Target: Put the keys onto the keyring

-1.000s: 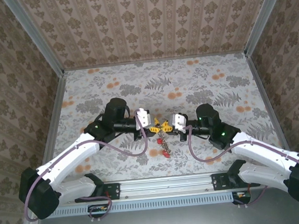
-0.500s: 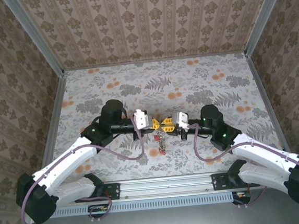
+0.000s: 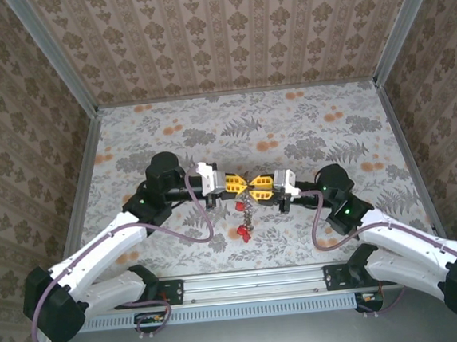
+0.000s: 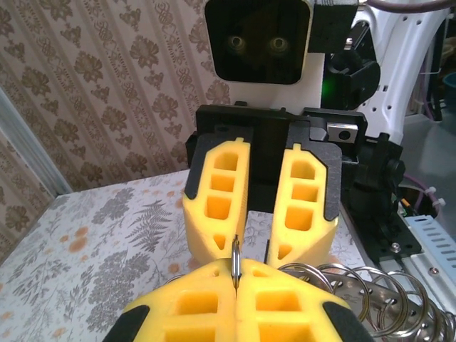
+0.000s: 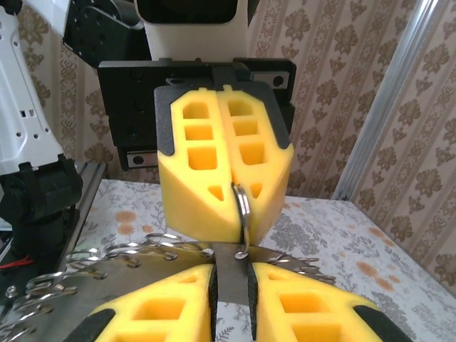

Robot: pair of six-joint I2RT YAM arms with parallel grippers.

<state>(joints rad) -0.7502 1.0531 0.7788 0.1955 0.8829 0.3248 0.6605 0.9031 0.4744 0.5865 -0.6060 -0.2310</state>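
Wallpaper [image 3: 225, 35] in a beige damask pattern closes the space in on three sides. Aluminium posts [image 3: 52, 54] stand in the corners at 10 and 2 o'clock. Below it we see the table [image 3: 169, 132], papered in grey leaves and orange blossoms. A slotted aluminium rail [image 3: 254, 285] runs along its edge at 6 o'clock.

From the left, the left arm [image 3: 99, 250] reaches in from 8 o'clock toward the middle. The left gripper [image 3: 243, 185] has its yellow pads pressed together, pinching a thin wire loop [image 5: 243, 206] that stands on edge between them.

At the centre of the table the two grippers meet nose to nose. From that point the keys [image 3: 243, 219] trail toward 6 o'clock in a short string, with one red head near its upper end and the others at its lower end. We cannot tell whether they hang free or rest on the paper. Silvery coils [image 4: 345, 285] fan out just beside the fingertips.

The right gripper [image 3: 254, 185] holds its pads a narrow slot apart. In that slot the keyring [image 5: 231, 281] shows as a flat grey band, and the wire loop's lower end sits near its far edge. We cannot tell whether the pads clamp the band.

The right arm [image 3: 398, 236] leads away toward 4 o'clock, with a green light [image 4: 330, 89] glowing on it.
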